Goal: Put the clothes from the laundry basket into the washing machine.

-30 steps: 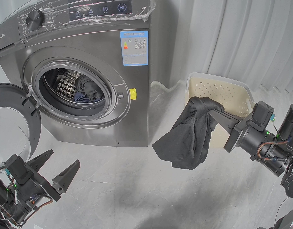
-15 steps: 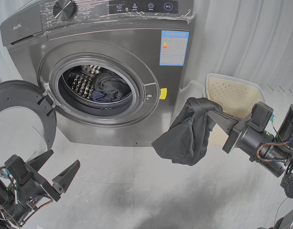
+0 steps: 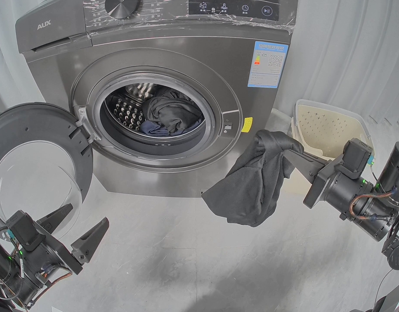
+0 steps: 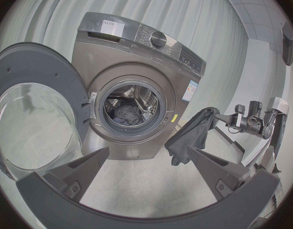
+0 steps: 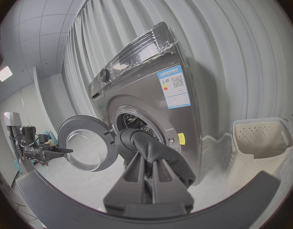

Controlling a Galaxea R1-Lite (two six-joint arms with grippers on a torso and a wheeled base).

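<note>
A grey front-loading washing machine (image 3: 165, 44) stands ahead, its round door (image 3: 32, 152) swung open to the left. Dark clothes (image 3: 171, 113) lie in the drum. My right gripper (image 3: 290, 152) is shut on a dark grey garment (image 3: 251, 183), which hangs in the air to the right of the drum opening, in front of the cream laundry basket (image 3: 329, 128). The same garment (image 5: 146, 150) drapes over the shut fingers in the right wrist view. My left gripper (image 3: 76, 228) is open and empty, low at the left, below the open door.
Pale curtains (image 3: 351, 44) run behind the machine and basket. The grey floor (image 3: 186, 248) in front of the machine is bare. The open door juts out over the floor on the left side.
The head view has swung, so the machine and basket now sit further right and the drum faces me more squarely. Both arms keep the same pose; the garment still hangs from the right gripper.
</note>
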